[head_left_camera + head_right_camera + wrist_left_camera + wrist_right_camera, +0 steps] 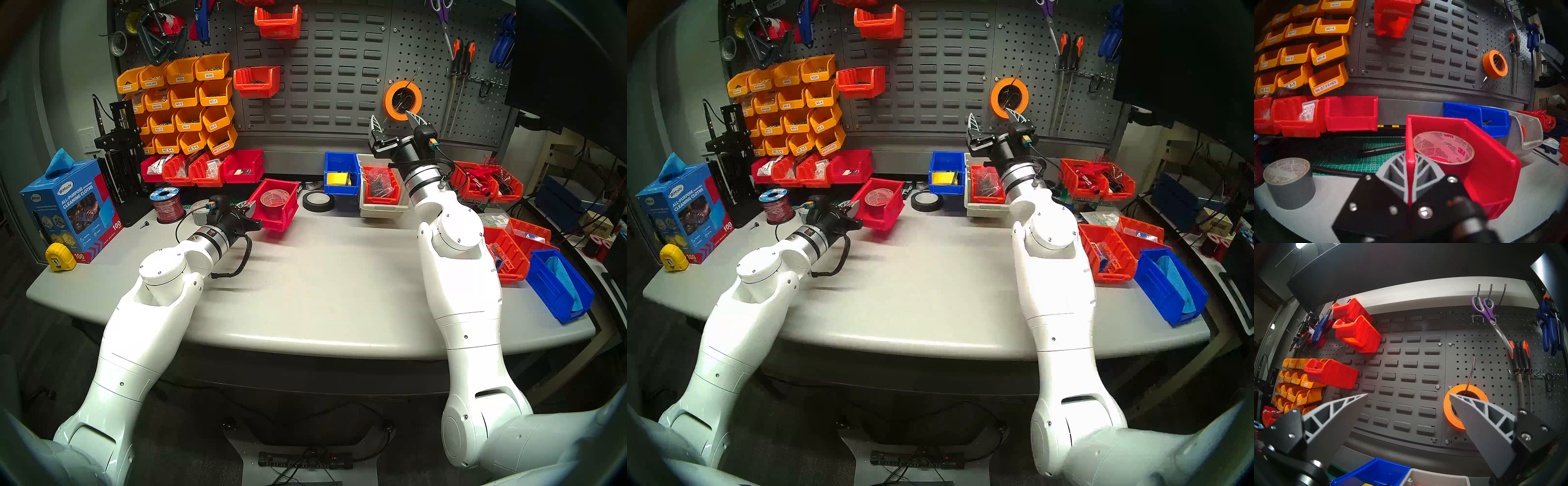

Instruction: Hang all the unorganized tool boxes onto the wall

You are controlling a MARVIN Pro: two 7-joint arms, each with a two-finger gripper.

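My left gripper [249, 205] [1411, 162] is shut on the side wall of a bright red tool box [275, 222] [879, 217] [1491, 169]. The box holds a roll of tape and sits tilted, slightly above the table. My right gripper [393, 122] [1408, 395] is open and empty, raised close to the wall [322, 68] [1407, 365], beside an orange tape roll [1451, 414]. Orange-red tool boxes [278, 22] [256, 81] [1357, 334] hang on the wall's left part. Another orange-red box [380, 185] sits in a grey tray under my right wrist.
Yellow-orange labelled bins [183, 101] fill the left pegboard above a row of red bins [203, 169]. A grey duct tape roll [1289, 183], wire spool [166, 203], black tape roll [318, 202] and blue bin [341, 173] surround the lifted box. Several bins [505, 258] crowd the right edge.
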